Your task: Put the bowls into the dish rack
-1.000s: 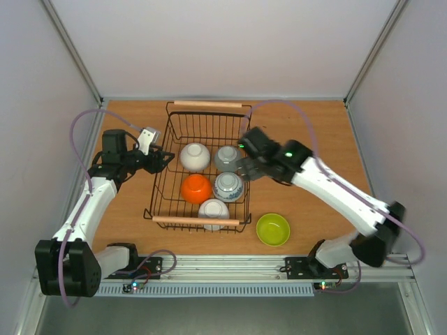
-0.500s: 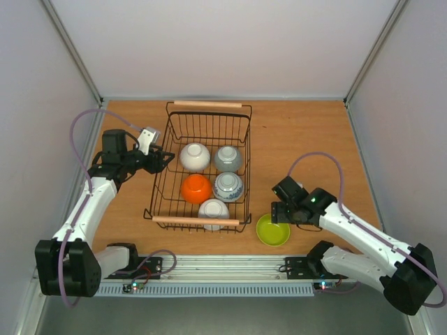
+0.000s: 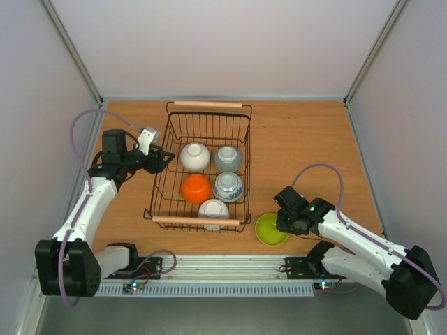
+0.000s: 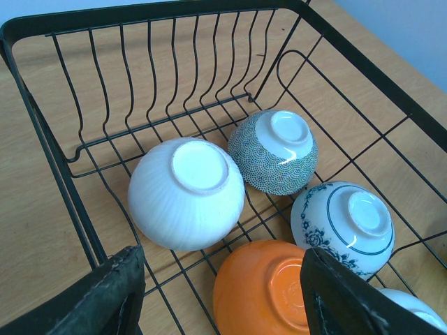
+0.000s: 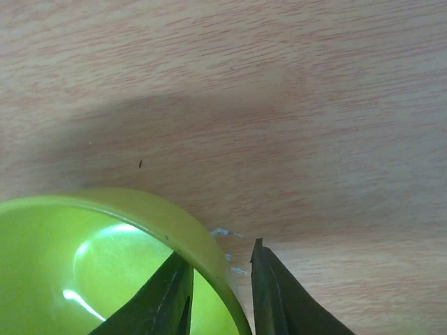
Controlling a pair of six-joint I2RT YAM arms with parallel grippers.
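Note:
The lime green bowl (image 3: pixel 267 231) stands upright on the table, right of the dish rack (image 3: pixel 207 105). My right gripper (image 3: pixel 286 222) has closed on its right rim. In the right wrist view one finger is inside the bowl (image 5: pixel 105 258) and the other just outside, so the gripper (image 5: pixel 221 252) pinches the rim. Several bowls lie upside down in the rack: white (image 3: pixel 195 156), grey (image 3: pixel 228 158), orange (image 3: pixel 196 188), blue-patterned (image 3: pixel 228 186) and another white one (image 3: pixel 214 209). My left gripper (image 3: pixel 166 159) hangs open at the rack's left wall. It (image 4: pixel 222 279) holds nothing above the orange bowl (image 4: pixel 264 293).
The rack's black wire wall (image 4: pixel 42 21) rises close in front of the left fingers. Its near wooden handle (image 3: pixel 195 220) lies just left of the green bowl. Bare wooden table (image 3: pixel 307 146) stretches right of the rack, and white walls enclose the table.
My right arm swung from the rack's right side down to the green bowl, and its jaws closed from wide open onto the rim. The left arm stayed still.

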